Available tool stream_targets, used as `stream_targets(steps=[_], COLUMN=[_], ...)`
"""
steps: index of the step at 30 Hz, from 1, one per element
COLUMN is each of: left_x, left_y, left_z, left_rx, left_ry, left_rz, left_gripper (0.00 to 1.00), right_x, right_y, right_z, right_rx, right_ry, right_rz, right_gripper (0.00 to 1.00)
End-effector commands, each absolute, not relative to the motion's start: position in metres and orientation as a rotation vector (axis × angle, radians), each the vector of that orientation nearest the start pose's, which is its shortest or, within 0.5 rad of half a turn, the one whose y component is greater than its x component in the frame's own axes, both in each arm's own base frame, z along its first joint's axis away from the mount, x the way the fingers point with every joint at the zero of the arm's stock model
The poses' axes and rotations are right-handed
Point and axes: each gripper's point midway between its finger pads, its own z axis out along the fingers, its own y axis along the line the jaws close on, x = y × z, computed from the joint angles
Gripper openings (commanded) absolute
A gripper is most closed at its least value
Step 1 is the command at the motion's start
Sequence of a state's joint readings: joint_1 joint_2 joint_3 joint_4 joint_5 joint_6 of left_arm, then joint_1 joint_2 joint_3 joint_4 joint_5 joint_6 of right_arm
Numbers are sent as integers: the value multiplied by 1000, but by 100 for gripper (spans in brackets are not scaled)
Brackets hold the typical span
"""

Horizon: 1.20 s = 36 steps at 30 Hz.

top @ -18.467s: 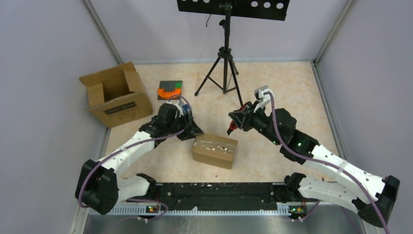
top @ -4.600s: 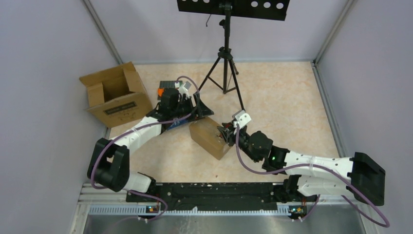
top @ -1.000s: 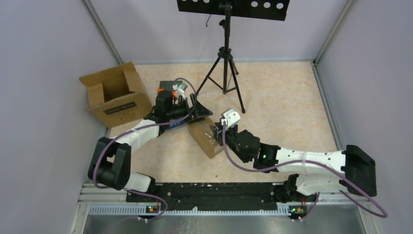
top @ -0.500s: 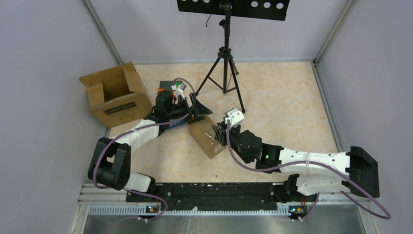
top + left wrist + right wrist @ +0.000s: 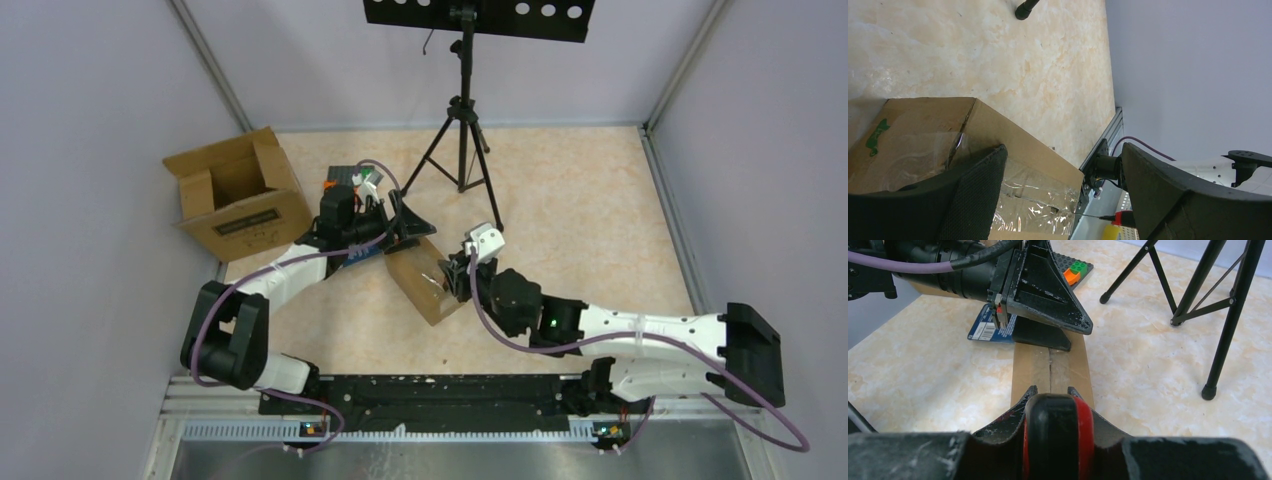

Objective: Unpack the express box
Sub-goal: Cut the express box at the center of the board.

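The express box (image 5: 425, 280) is a brown carton sealed with clear tape, lying skewed in the middle of the table. My left gripper (image 5: 400, 225) stands open at its far end, one finger against the taped face (image 5: 1013, 165) and the other clear of the carton. My right gripper (image 5: 1052, 390) is shut on a black-and-red cutter (image 5: 1058, 435) at the box's near end (image 5: 1052, 372), lined up with the centre seam. In the left wrist view the cutter's thin blade (image 5: 1093, 216) reaches the tape at the box's edge.
An open empty carton (image 5: 235, 195) stands at the back left. A black tripod (image 5: 460, 130) stands behind the box, one foot close to my right wrist. A dark baseplate with orange and green bricks (image 5: 1075, 267) and a blue card (image 5: 988, 327) lie by my left gripper.
My right gripper with the cutter has shifted slightly to the left and down to the box's near end. The left gripper has risen a little and opened wider, and the box has turned.
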State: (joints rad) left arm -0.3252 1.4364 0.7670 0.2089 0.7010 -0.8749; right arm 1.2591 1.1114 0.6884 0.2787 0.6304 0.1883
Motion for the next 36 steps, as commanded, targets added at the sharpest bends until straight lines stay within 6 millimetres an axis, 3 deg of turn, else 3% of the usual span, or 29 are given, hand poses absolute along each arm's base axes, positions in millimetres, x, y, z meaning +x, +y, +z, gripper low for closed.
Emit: stream_targets(steps=[1,15,18,23,25,28,33,36], left_x=[297,299,305,323,324,322,300,288], left_y=[-199,-206,-218,-237,-231,-208,-155,-143], left_z=[56,65,90,172,199,213,193,178], left_rx=[-390,-326,-217,-13,16,4,-194,-259], left_ry=[2541,2525,2479,2329,2283,2274,2362,2351], left_rz=[-1009,-1056,-1120,-1135,-1079,-915,-620,-623], left_gripper=[91,91,92,93,93,94,93,95], right_x=[187,184,188,208,219,235,262,274], right_y=[315,305,298,275,265,252,248,254], right_z=[236,232,241,254,258,264,266,268], right_rx=[-463,-449,-436,-405,-377,-332,-302,-303], right_ry=[1676,1698,1682,1657,1652,1628,1565,1518], right_rz=[597,596,563,405,393,387,381,417], right_gripper=[0,0,0,0,0,0,0,0])
